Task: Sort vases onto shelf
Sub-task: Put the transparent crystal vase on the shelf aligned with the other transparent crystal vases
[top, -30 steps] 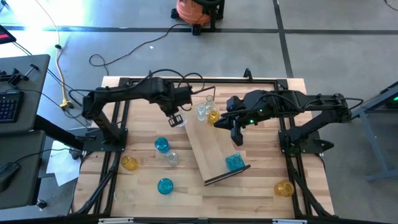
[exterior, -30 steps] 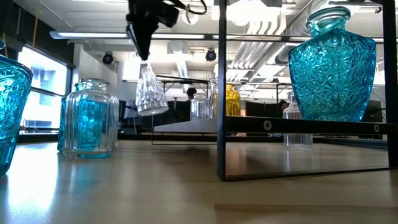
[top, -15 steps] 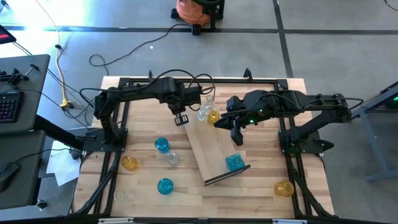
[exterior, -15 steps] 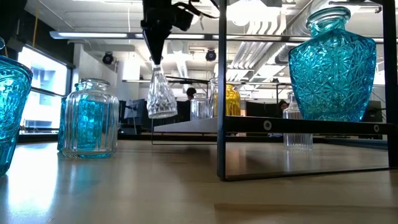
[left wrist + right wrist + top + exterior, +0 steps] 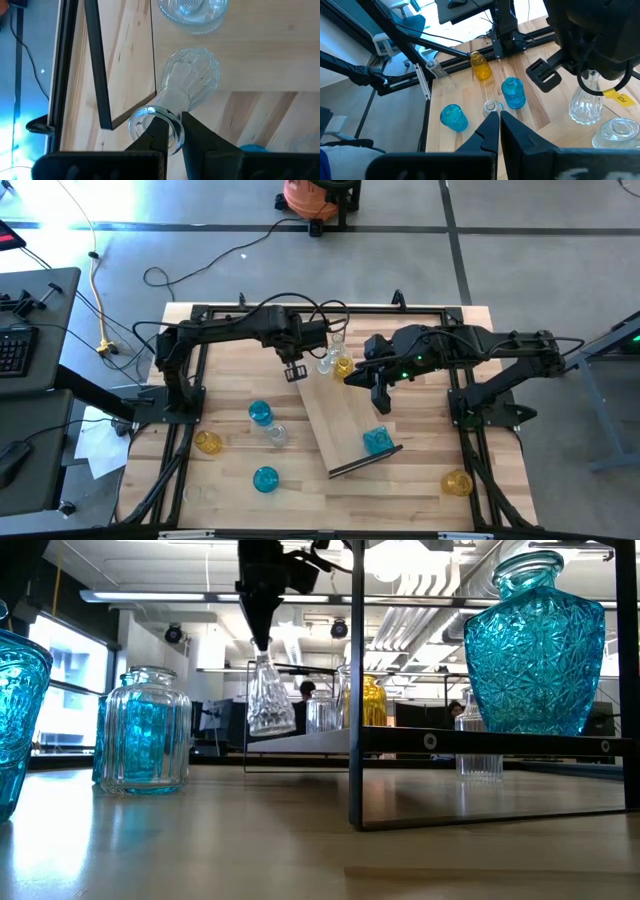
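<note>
Three vases sit on the shelf (image 5: 345, 420). The left tool (image 5: 170, 131) pinches a clear vase (image 5: 189, 80); right tool (image 5: 495, 120) is shut, empty. More wait on the surface (image 5: 300, 480).

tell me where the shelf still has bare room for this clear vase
The shelf's middle stretch is bare, between the blue vase at its near end and the far-end cluster beside the yellow vase, which is crowded.

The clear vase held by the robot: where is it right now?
In the high view the clear vase hangs from the left tool, above the shelf's far end, beside the clear and amber vases standing there.
</note>
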{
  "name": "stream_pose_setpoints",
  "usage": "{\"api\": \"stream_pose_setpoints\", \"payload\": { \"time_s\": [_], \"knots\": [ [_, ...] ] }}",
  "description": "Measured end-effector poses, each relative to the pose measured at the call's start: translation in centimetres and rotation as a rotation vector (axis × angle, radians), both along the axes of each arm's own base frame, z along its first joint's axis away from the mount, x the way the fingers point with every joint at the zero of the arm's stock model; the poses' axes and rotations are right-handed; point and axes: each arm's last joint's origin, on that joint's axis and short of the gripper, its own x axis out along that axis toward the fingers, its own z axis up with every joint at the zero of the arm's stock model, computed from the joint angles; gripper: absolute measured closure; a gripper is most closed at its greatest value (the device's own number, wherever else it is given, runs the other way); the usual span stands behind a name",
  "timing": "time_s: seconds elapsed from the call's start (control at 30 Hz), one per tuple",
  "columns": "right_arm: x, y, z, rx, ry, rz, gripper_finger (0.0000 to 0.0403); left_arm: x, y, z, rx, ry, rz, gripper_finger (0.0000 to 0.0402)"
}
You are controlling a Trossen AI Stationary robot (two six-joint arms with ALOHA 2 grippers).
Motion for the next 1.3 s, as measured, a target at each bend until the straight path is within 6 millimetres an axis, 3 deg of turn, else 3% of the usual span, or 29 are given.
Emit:
{"api": "stream_pose_setpoints", "payload": {
  "time_s": [0.83, 1.13, 1.3],
  "knots": [
    [0.00, 0.00, 0.00, 0.000, 0.000, 0.000, 0.0402, 0.76, 0.46, -0.83, -0.022, -0.005, -0.025, 0.0386],
    [0.00, 0.00, 0.00, 0.000, 0.000, 0.000, 0.0402, 0.75, 0.58, -0.81, -0.021, -0.006, -0.024, 0.0320],
    [0.00, 0.00, 0.00, 0.000, 0.001, 0.000, 0.0402, 0.74, 0.58, -0.81, -0.021, -0.006, -0.024, 0.0304]
  ]
}}
